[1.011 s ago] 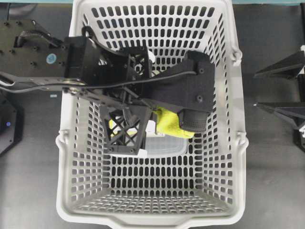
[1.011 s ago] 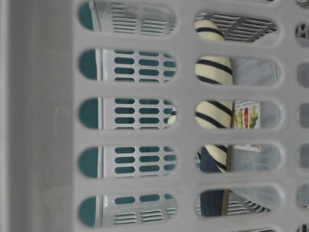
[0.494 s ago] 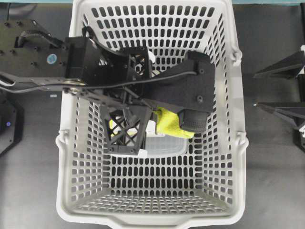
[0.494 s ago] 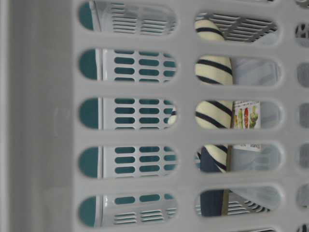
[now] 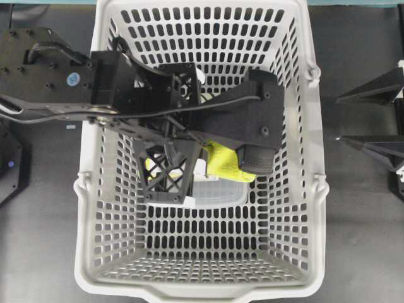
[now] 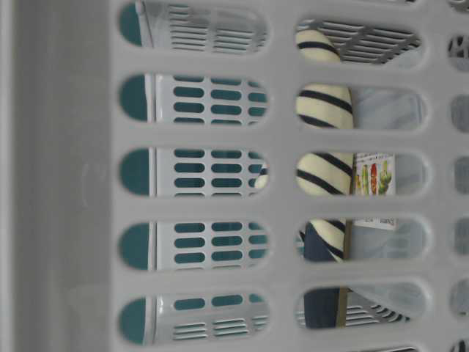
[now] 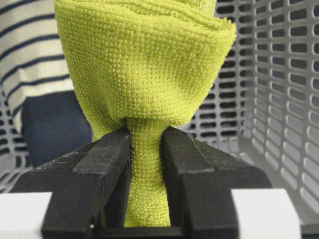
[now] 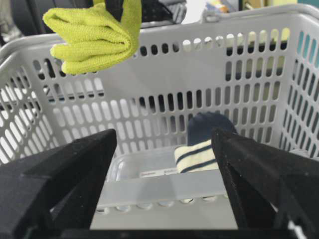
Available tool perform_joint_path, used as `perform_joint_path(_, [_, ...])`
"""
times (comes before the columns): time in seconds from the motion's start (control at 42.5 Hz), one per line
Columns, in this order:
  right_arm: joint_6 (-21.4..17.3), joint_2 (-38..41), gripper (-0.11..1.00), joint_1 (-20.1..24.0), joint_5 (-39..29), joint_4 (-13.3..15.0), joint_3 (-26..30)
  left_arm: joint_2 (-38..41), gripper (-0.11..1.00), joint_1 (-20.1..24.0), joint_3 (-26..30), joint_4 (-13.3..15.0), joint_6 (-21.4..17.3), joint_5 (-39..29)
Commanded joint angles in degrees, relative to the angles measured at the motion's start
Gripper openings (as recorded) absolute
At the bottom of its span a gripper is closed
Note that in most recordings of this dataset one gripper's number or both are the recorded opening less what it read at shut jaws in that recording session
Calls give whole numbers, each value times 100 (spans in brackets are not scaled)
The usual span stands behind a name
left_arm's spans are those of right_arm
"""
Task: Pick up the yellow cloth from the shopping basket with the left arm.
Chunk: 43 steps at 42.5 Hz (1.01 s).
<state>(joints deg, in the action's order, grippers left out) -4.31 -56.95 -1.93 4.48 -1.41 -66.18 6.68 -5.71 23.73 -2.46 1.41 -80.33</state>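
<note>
The yellow cloth [image 7: 144, 64] hangs bunched from my left gripper [image 7: 146, 137], whose jaws are shut tight on a pinched fold of it. From overhead the cloth [image 5: 225, 162] shows under the left arm [image 5: 113, 82], which reaches into the shopping basket [image 5: 317, 208] from the left and hides the fingertips. In the right wrist view the cloth [image 8: 94, 35] hangs off the floor, near the height of the basket's far rim [image 8: 164, 30]. My right gripper [image 5: 339, 118] is open and empty outside the basket's right wall.
On the basket floor lie a cream-and-navy striped fabric roll [image 8: 197, 155], a navy item [image 8: 209, 128] behind it and a clear plastic container [image 8: 144, 172], also seen from overhead [image 5: 218, 192]. The table-level view looks through the basket wall [image 6: 73, 176] at the roll [image 6: 322, 172].
My left gripper has stayed in place with the cloth still in its jaws. The right gripper and the items on the basket floor have not moved.
</note>
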Motion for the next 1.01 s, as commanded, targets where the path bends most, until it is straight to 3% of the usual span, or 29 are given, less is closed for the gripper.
perform_joint_path(0.0, [-9, 26, 74, -9, 26, -9, 44, -88, 18, 0, 9, -18, 0, 97])
perform_joint_path(0.4, [-18, -18, 74, -9, 26, -9, 44, -149, 18, 9, -290, -9, 9, 105])
perform_joint_path(0.988, [-18, -18, 74, -9, 62, -9, 44, -149, 18, 9, -290, -18, 9, 114])
